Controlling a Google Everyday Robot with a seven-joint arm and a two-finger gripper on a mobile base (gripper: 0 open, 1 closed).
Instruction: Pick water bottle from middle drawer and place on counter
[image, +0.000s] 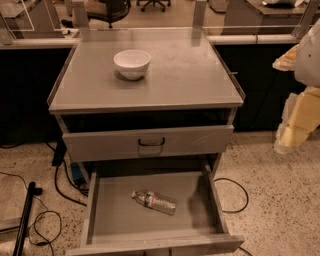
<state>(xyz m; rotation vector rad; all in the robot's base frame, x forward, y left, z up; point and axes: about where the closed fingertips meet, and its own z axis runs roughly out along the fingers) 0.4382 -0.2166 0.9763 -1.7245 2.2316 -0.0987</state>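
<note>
A lab-like workroom: speckled floor (272, 212) strewn with cables (239, 196), wheeled office chairs (109, 11) behind a long bench (252, 39); the gripper (286, 141) hangs at the right edge.

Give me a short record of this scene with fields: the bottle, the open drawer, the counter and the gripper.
water bottle: lying on its side on the drawer floor, cap toward the left
middle drawer: pulled open, holds only the bottle
counter: carries a white bowl a little left of its centre
gripper: at the right edge of the view, beside the cabinet, well apart from the bottle
task state: bottle not yet picked up
</note>
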